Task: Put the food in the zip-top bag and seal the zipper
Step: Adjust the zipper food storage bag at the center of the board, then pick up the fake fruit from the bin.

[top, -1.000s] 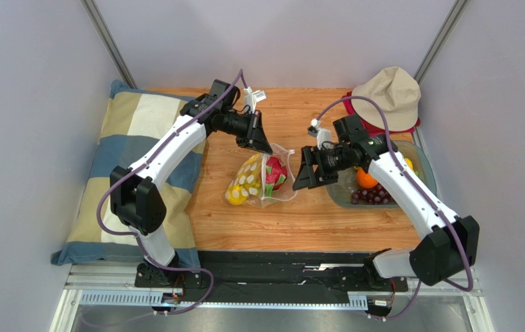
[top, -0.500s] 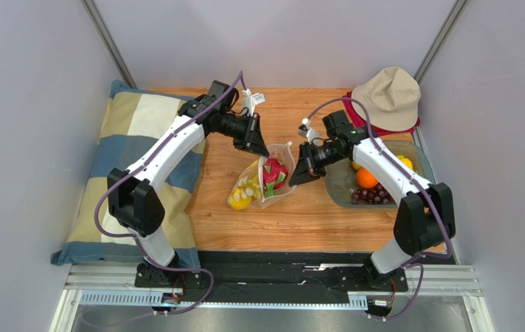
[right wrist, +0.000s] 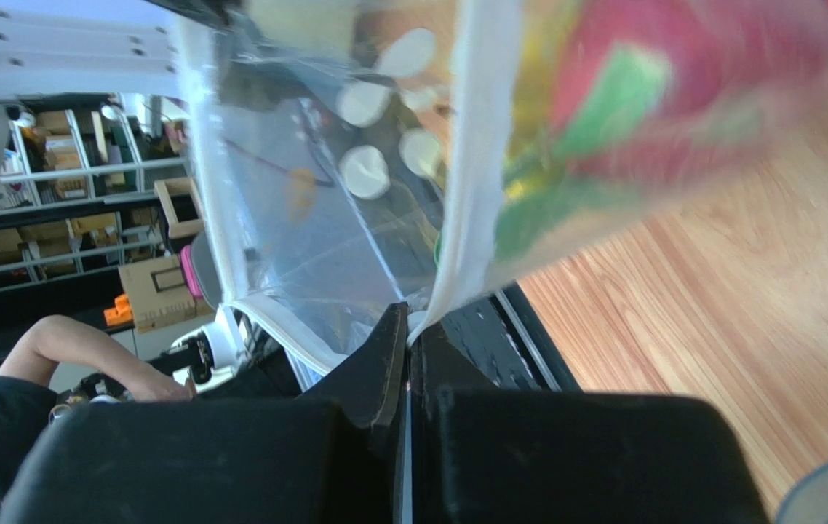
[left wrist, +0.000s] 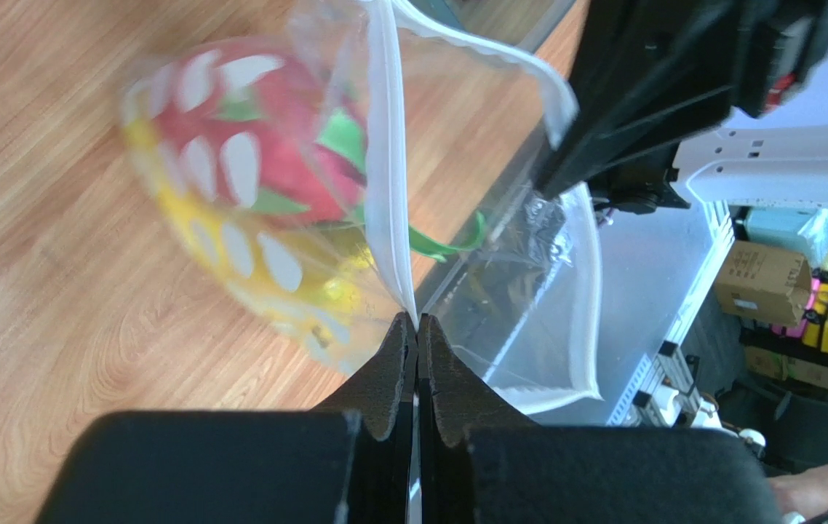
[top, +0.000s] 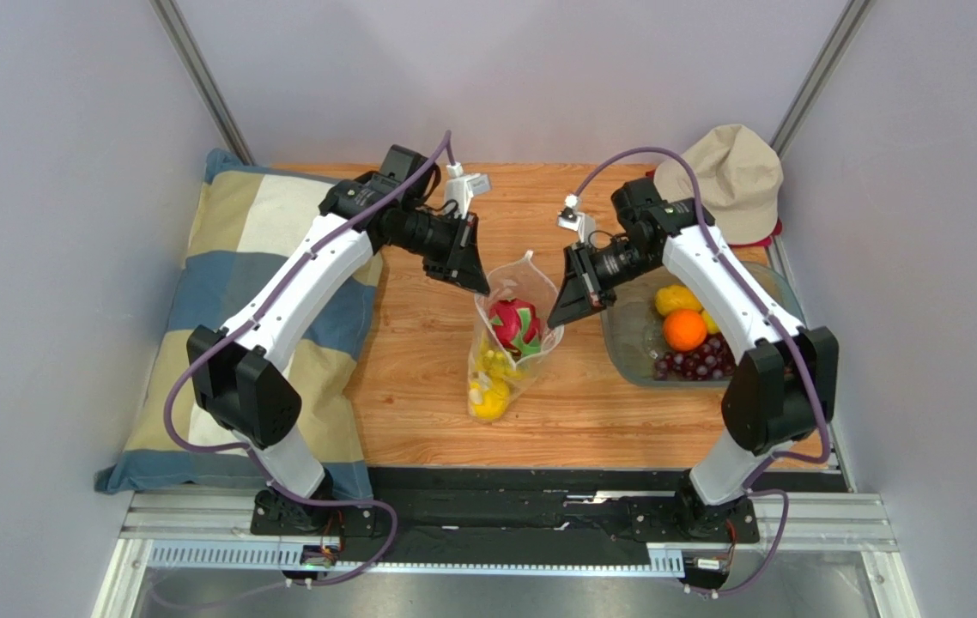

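The clear polka-dotted zip-top bag [top: 513, 337] hangs upright between both arms, its bottom near the wood. Inside it sit a pink dragon fruit [top: 514, 322] and, lower down, yellow bananas [top: 491, 394]. My left gripper [top: 481, 286] is shut on the left side of the bag's mouth, pinching the white zipper [left wrist: 386, 164] at its tips [left wrist: 417, 319]. My right gripper [top: 556, 318] is shut on the opposite rim; the zipper [right wrist: 471, 164] runs into its tips [right wrist: 407, 328]. The mouth gapes open between them. An orange [top: 683, 331], a yellow fruit [top: 674, 299] and dark grapes [top: 703, 361] lie in the grey tray [top: 623, 337].
A beige hat [top: 732, 161] lies over something red at the back right. A checked pillow [top: 249, 283] covers the table's left side. Grey walls close in on both sides, and the black rail [top: 507, 496] runs along the near edge.
The right gripper has shut on the bag's rim. The bag has swung from hanging at a slant to hanging upright, and the fruit has slid down inside it.
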